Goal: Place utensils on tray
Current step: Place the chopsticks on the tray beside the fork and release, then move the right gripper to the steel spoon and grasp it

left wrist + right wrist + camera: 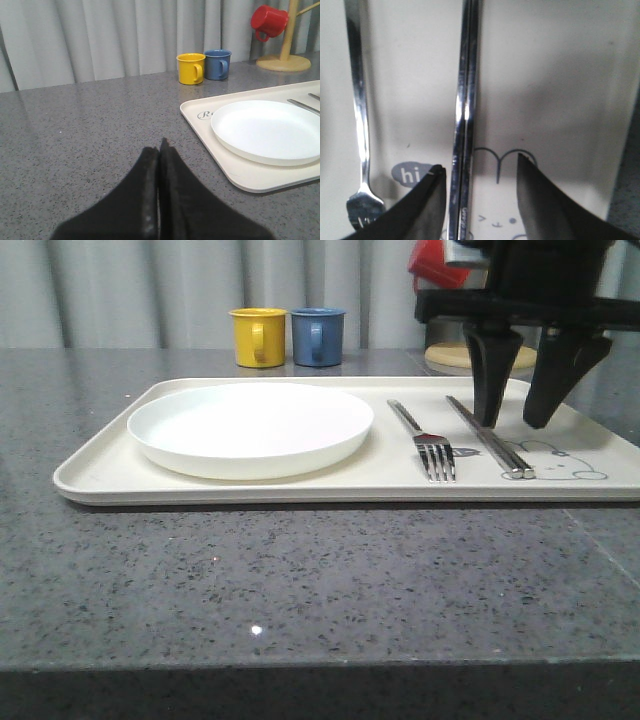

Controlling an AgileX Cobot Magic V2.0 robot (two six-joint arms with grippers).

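The cream tray (100, 475) (250, 177) (560, 90) holds a round white plate (250, 428) (267, 130) on its left half. To the plate's right lie a silver fork (428, 443) (359, 120) and a pair of metal chopsticks (492, 440) (464, 125), side by side on the tray. My right gripper (512, 422) (479, 170) hangs open just above the chopsticks, its fingers apart and gripping nothing. In the left wrist view, my left gripper (160, 147) is shut and empty over the bare counter left of the tray.
A yellow mug (257, 337) (190, 68) and a blue mug (318, 336) (217, 64) stand behind the tray. A red mug (269, 21) hangs on a wooden mug stand (283, 61) at the back right. Grey stone counter (300, 580) extends in front.
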